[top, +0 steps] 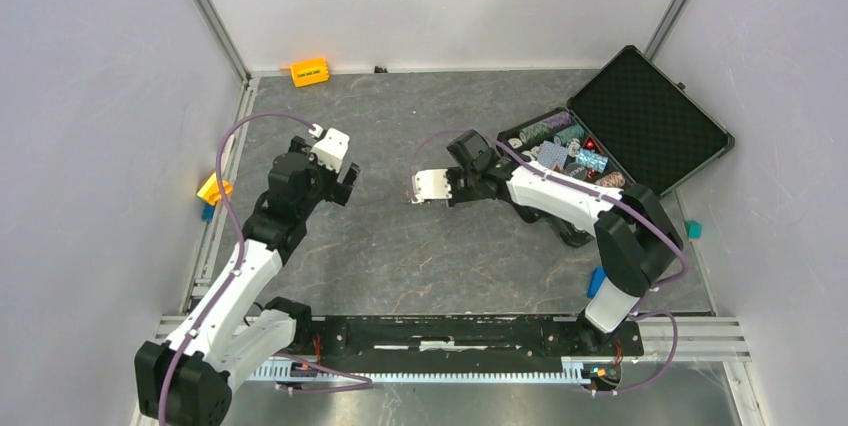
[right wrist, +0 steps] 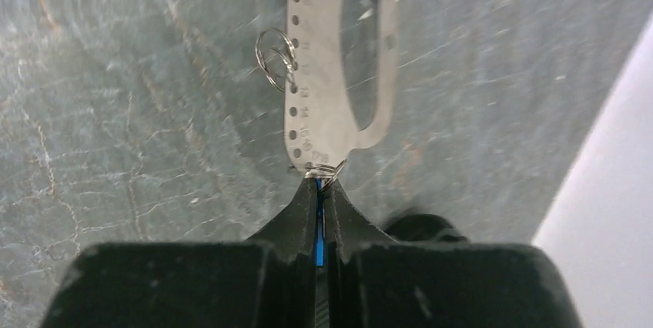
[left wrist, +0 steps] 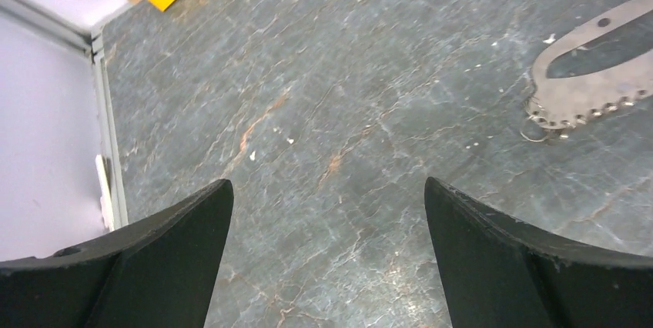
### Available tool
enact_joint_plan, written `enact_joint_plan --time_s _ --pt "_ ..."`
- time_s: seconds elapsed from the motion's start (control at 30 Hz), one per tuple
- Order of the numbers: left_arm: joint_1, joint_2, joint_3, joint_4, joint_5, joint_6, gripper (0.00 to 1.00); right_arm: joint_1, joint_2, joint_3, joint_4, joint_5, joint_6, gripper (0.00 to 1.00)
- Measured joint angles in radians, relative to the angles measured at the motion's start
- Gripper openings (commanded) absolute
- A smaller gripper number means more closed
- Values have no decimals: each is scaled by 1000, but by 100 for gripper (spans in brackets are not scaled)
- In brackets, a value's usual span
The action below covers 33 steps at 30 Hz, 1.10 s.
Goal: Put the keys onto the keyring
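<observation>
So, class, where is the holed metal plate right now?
Top view: the metal plate is near the centre, its end at the tips of the right pincer, across from the open left pincer.

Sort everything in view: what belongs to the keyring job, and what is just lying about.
Job in hand:
- metal plate with holes
- split ring at its edge
- right gripper, shut on the plate's end
- left gripper, open and empty

Lying about:
- black case with poker chips
- yellow block by the far wall
- orange block at the left edge
- teal block on the right
</observation>
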Motion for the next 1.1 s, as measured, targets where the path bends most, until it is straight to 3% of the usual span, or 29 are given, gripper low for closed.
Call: enact_joint_plan --time_s 0.63,1.1 --pt "48 24 0 0 37 -21 100 -40 -6 -254 6 -33 53 5" --pt "48 27 19 1 94 -42 100 -40 -27 -282 15 -8 98 22"
